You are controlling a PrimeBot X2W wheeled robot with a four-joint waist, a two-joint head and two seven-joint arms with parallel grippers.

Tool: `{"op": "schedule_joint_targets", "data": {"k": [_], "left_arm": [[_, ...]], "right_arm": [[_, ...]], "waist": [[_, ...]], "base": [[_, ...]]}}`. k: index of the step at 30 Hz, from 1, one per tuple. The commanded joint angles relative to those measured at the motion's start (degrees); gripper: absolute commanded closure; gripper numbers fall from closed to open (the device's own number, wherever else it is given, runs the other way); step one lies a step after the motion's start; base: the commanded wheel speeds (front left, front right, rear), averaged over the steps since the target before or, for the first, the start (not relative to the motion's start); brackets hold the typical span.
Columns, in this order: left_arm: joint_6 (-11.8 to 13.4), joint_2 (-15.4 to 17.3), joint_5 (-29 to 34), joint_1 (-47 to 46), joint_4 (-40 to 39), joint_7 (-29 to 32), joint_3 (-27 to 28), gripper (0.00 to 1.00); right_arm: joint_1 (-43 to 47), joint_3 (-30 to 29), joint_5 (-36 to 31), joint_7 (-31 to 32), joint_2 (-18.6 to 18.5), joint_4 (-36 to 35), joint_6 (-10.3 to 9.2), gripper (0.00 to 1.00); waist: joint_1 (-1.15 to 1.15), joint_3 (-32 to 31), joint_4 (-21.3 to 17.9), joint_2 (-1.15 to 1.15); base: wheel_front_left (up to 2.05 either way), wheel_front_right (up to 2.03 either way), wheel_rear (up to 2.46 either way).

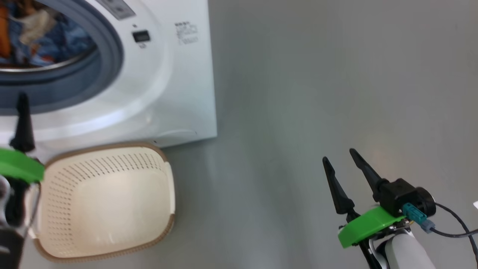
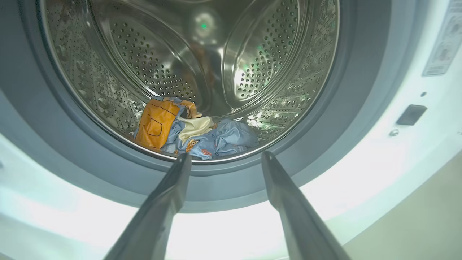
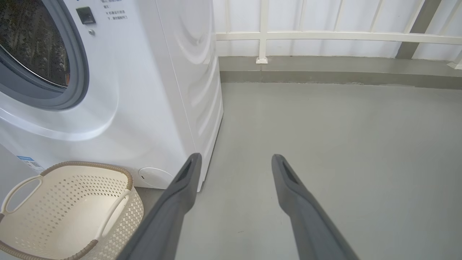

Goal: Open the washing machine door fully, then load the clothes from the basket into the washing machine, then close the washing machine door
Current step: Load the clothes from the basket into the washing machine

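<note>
The white washing machine (image 1: 179,93) stands at the upper left with its round opening uncovered; the washing machine door is out of view. The clothes (image 2: 195,131), light blue, orange and cream, lie in a heap at the bottom of the steel drum (image 2: 267,61). The cream basket (image 1: 164,194) sits on the floor in front of the machine, and I see nothing in it. My left gripper (image 2: 223,157) is open just in front of the grey door seal (image 2: 343,119), with nothing between its fingers. My right gripper (image 1: 338,157) is open over bare floor to the right, holding nothing.
Grey floor (image 1: 317,93) stretches to the right of the machine. A white railing (image 3: 325,36) on a low kerb closes off the back. The basket (image 3: 86,165) stands close against the machine's front. A dark cable (image 1: 455,228) trails from my right wrist.
</note>
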Motion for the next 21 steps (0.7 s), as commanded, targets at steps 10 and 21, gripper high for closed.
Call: {"op": "schedule_joint_targets", "data": {"k": [10,21], "left_arm": [[2.7,-3.8,4.6,20.5,-17.6,-0.3,7.9,0.0],[3.7,-10.2,7.3,32.7,-27.0,-0.3,9.1,0.0]], "right_arm": [[5.3,0.0,0.0,-0.3,0.1,0.2,0.16,0.0],[8.0,-0.7,-0.3,-0.3,0.1,0.1,0.16,0.0]], "waist": [[0.0,-14.7,5.2,0.0],[0.0,-19.5,5.9,0.0]], "base": [[0.0,0.0,0.0],[0.0,0.0,0.0]]}}
